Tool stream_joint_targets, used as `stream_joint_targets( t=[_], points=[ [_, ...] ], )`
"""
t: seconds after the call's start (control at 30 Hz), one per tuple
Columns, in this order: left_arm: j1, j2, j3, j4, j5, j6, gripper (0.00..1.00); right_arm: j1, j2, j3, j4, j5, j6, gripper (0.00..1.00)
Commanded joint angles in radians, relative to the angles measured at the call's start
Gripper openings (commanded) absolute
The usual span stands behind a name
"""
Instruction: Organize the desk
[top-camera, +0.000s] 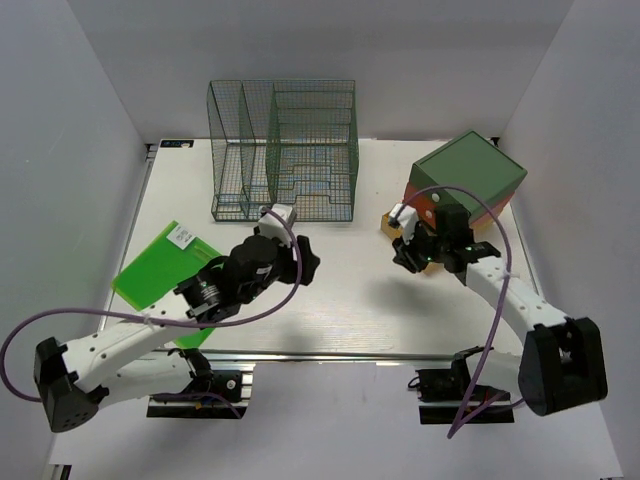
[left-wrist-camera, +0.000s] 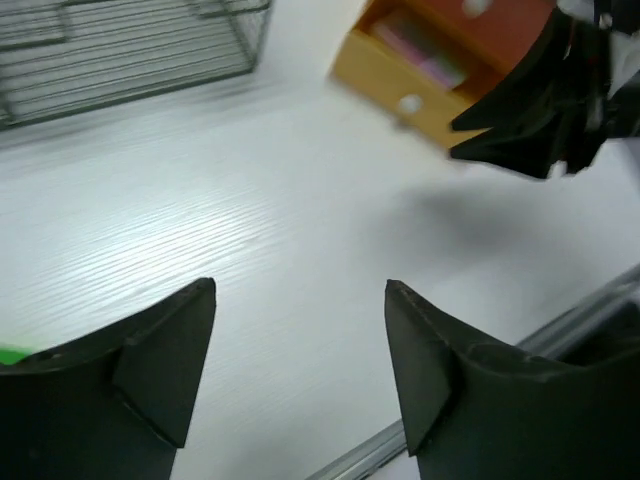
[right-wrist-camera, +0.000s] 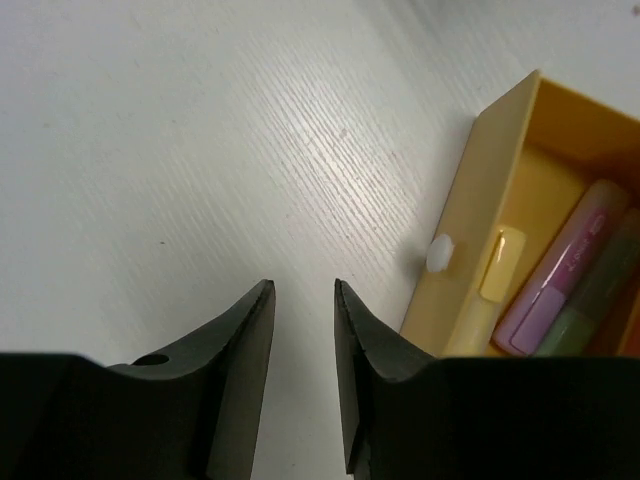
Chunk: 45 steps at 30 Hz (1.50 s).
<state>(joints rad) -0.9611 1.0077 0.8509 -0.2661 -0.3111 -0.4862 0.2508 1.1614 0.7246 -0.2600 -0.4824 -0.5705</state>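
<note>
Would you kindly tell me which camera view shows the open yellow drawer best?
The right wrist view: the yellow drawer sits close, open, with markers visible inside. The left wrist view shows it blurred and farther off; the top view shows only a sliver.

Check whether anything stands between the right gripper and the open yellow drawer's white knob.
Nothing visible does. The right gripper, jaws slightly apart and empty, hangs over bare desk; the knob on the yellow drawer is just beside it, with open surface between.

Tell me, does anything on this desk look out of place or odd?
Two things. The yellow drawer hangs open by the right gripper, pens showing inside. The green folder lies slanted at the left of the desk, outside the wire rack.
</note>
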Motion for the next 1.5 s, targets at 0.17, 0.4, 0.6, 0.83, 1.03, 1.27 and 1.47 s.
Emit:
stream_joint_targets(
  t=[0.17, 0.4, 0.6, 0.83, 1.03, 1.27, 1.47],
  points=[
    [0.004, -0.223, -0.110, -0.145, -0.091, 0.204, 0.82, 0.166, 0.167, 0.082, 0.090, 0.448, 0.077, 0.34],
    [0.004, -0.251, -0.135, -0.174, -0.149, 0.202, 0.83, 0.223, 0.262, 0.056, 0.211, 0.787, 0.054, 0.33],
    [0.004, -0.265, -0.130, -0.183, -0.138, 0.201, 0.85, 0.263, 0.287, 0.001, 0.338, 0.982, 0.003, 0.35],
    [0.004, -0.300, -0.141, -0.174, -0.141, 0.198, 0.86, 0.297, 0.345, -0.045, 0.476, 1.137, -0.083, 0.39],
    [0.004, -0.301, -0.141, -0.177, -0.149, 0.196, 0.86, 0.315, 0.396, -0.080, 0.602, 1.249, -0.169, 0.43],
    [0.004, -0.301, -0.141, -0.179, -0.151, 0.196, 0.89, 0.315, 0.445, -0.093, 0.676, 1.318, -0.226, 0.44],
    [0.004, -0.301, -0.142, -0.179, -0.151, 0.195, 0.90, 0.312, 0.472, -0.105, 0.729, 1.351, -0.267, 0.43]
  ],
)
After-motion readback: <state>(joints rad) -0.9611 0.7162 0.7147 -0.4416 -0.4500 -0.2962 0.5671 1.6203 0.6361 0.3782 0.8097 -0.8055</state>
